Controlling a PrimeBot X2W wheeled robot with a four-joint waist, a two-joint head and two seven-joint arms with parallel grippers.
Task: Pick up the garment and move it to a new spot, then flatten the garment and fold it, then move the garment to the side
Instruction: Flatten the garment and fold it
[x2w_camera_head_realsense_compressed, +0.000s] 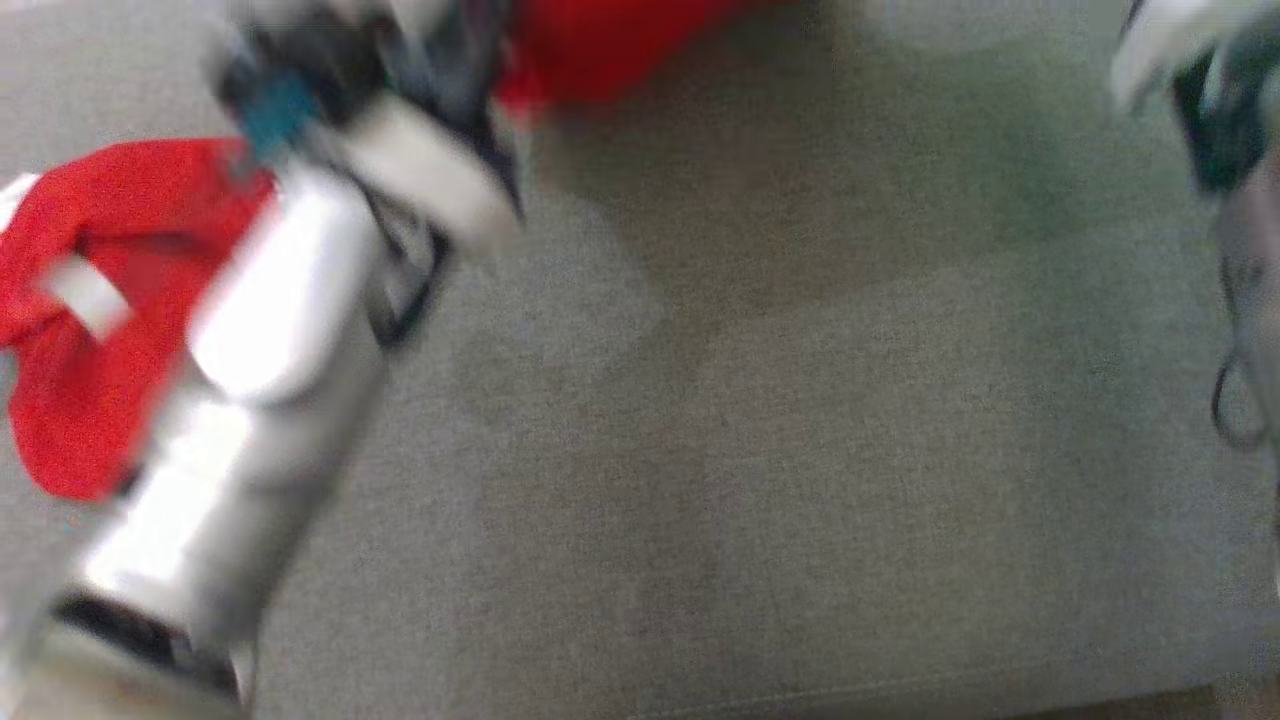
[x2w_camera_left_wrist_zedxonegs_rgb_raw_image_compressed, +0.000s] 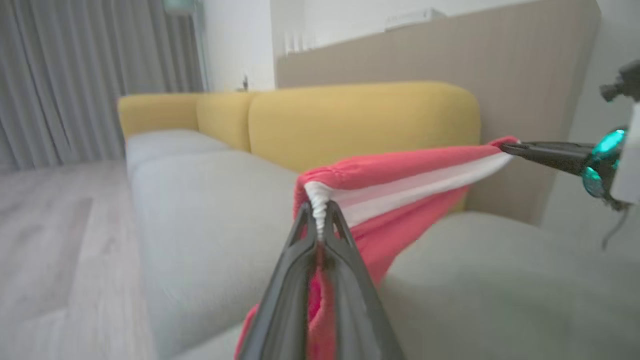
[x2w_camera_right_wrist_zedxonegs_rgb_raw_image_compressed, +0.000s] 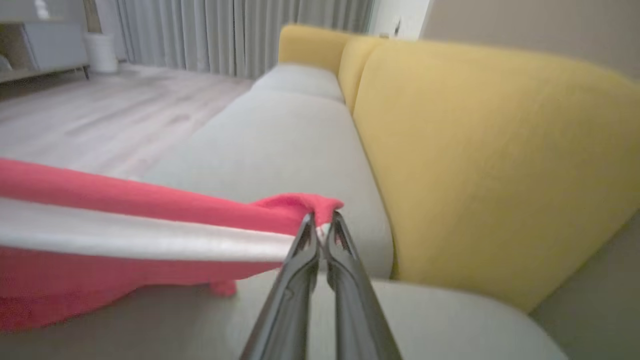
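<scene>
The garment (x2w_camera_left_wrist_zedxonegs_rgb_raw_image_compressed: 400, 175) is red with a white band along one edge, and it hangs stretched between my two grippers above the grey sofa seat. My left gripper (x2w_camera_left_wrist_zedxonegs_rgb_raw_image_compressed: 320, 212) is shut on the bunched white edge at one end. At the other end my right gripper (x2w_camera_right_wrist_zedxonegs_rgb_raw_image_compressed: 322, 222) is shut on a red corner, and it also shows in the left wrist view (x2w_camera_left_wrist_zedxonegs_rgb_raw_image_compressed: 505, 147). The lower part of the garment (x2w_camera_right_wrist_zedxonegs_rgb_raw_image_compressed: 125, 205) sags toward the cushion. In the blurred head view, red cloth (x2w_camera_head_realsense_compressed: 110, 230) lies beside my pale left forearm (x2w_camera_head_realsense_compressed: 270, 330).
A grey seat cushion (x2w_camera_head_realsense_compressed: 800, 400) spreads under both arms, with the yellow backrest (x2w_camera_right_wrist_zedxonegs_rgb_raw_image_compressed: 475, 150) behind it. Pale wooden floor (x2w_camera_left_wrist_zedxonegs_rgb_raw_image_compressed: 50, 225) lies past the sofa's front edge. Grey curtains (x2w_camera_right_wrist_zedxonegs_rgb_raw_image_compressed: 240, 30) and a white bin (x2w_camera_right_wrist_zedxonegs_rgb_raw_image_compressed: 102, 52) stand far off.
</scene>
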